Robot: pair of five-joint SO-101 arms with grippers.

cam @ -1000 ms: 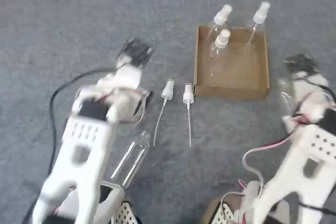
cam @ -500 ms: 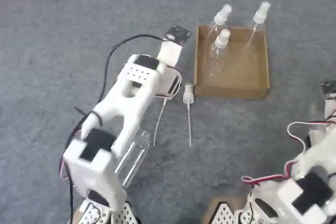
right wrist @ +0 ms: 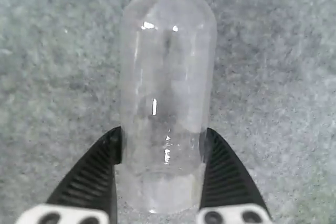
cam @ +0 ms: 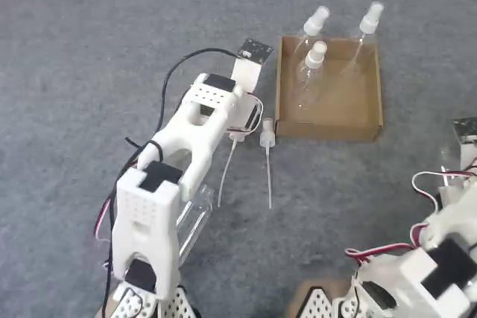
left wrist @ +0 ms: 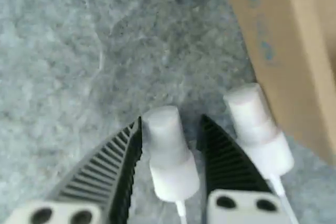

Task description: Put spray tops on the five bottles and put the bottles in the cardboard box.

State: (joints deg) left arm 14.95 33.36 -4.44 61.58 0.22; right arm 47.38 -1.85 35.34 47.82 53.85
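My left fingers (left wrist: 123, 161) are straddling a spray top (left wrist: 169, 156) lying on the surface (left wrist: 79, 51) beside the cardboard box (left wrist: 278, 40), spread, not yet pinching. It is looking light, stiff and slippery, so I am favouring its wider collar. My right fingers (right wrist: 100, 171) are clamping a thin-walled clear bottle (right wrist: 165, 87) near its base.

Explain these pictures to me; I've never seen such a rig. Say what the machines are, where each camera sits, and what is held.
These are two white robot arms on a grey carpeted table. One picture looks down from above; the other two come from a camera on each arm's wrist. The brown cardboard box holds three clear capped bottles. The left gripper sits open around a white spray top, with a second spray top beside it. The right gripper clamps a clear uncapped plastic bottle. Another uncapped bottle lies on the table.
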